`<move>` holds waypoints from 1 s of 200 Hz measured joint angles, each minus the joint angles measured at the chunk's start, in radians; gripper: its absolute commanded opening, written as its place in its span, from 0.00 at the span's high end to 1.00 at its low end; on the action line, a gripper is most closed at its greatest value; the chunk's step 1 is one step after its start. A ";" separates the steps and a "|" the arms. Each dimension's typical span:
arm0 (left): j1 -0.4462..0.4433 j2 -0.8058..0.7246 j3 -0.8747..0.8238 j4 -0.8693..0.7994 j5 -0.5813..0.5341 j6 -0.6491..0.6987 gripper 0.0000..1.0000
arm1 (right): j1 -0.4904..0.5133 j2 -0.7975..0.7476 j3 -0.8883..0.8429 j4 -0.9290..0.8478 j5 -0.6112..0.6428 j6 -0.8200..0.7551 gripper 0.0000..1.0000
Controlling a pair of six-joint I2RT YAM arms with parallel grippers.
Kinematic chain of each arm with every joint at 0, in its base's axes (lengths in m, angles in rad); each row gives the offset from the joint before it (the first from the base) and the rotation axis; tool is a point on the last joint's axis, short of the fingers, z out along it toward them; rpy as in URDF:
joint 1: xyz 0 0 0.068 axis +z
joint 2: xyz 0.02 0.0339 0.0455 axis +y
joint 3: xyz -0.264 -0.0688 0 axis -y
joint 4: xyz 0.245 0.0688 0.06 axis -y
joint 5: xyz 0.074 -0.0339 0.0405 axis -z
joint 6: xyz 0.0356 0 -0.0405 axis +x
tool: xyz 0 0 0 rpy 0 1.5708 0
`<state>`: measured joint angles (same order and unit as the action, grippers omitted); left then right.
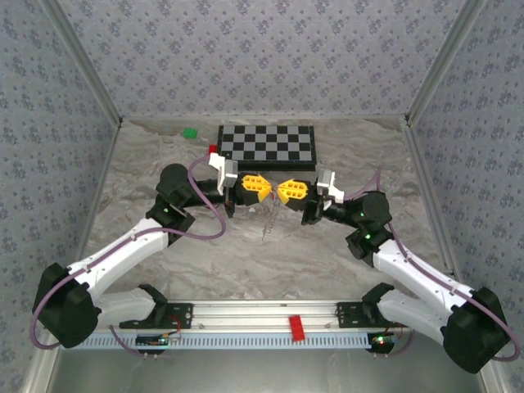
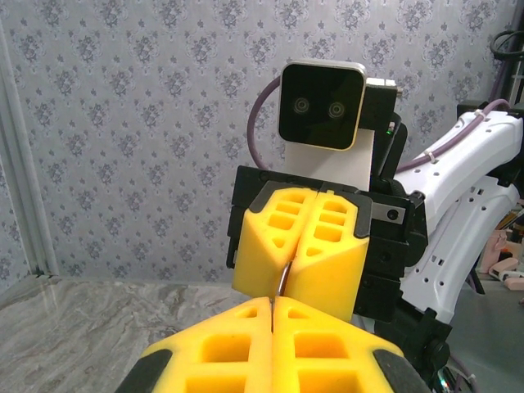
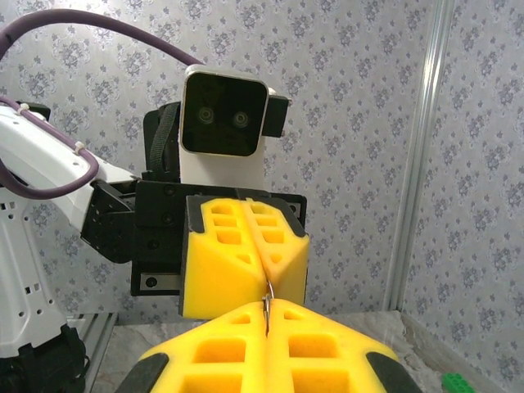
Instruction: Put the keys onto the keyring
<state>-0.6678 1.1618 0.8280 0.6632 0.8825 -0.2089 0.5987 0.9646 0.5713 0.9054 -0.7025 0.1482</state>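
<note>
Two claws: left claw (image 1: 260, 187) and right claw (image 1: 286, 191) meet tip to tip above the desk (image 1: 327, 254), in front of the chessboard (image 1: 266, 146)
Left claw: yellow fingers pressed together, clamped on a thin strand of the keyring (image 1: 268, 219)
Right claw: yellow fingers likewise together, nipping the same strand at their tips
Keyring place: held in mid-air between the two claws, with the rest hanging below them; whether it reaches the desk cannot be told
Keyring look: thin, pale grey and see-through, faint against the marbled top
Overhead view gives: the hanging loop, both arms bent inward, a small red block (image 1: 214, 149) at the board's left corner, a green block (image 1: 190, 132) farther left, a red piece (image 1: 296, 327) on the near rail
Wrist views give: each claw facing the other head-on, with the strand as a dark, slightly curved sliver in the seam between closed fingers; the right wrist view also catches the green block low at the right
</note>
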 measured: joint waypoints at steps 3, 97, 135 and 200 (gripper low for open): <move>0.000 0.000 0.000 -0.001 0.000 0.001 1.00 | 0.000 -0.002 0.000 0.000 0.001 -0.001 1.00; 0.000 0.000 0.000 -0.008 0.000 0.002 1.00 | 0.000 -0.014 0.000 -0.005 0.008 -0.010 1.00; 0.000 0.000 0.000 -0.008 0.000 0.003 1.00 | 0.000 -0.014 0.000 -0.008 0.014 -0.011 1.00; 0.000 0.000 0.000 -0.008 0.000 0.010 1.00 | -0.002 -0.015 0.000 -0.008 0.018 -0.011 1.00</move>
<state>-0.6678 1.1614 0.8276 0.6548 0.8822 -0.1993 0.5972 0.9497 0.5713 0.8970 -0.6849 0.1375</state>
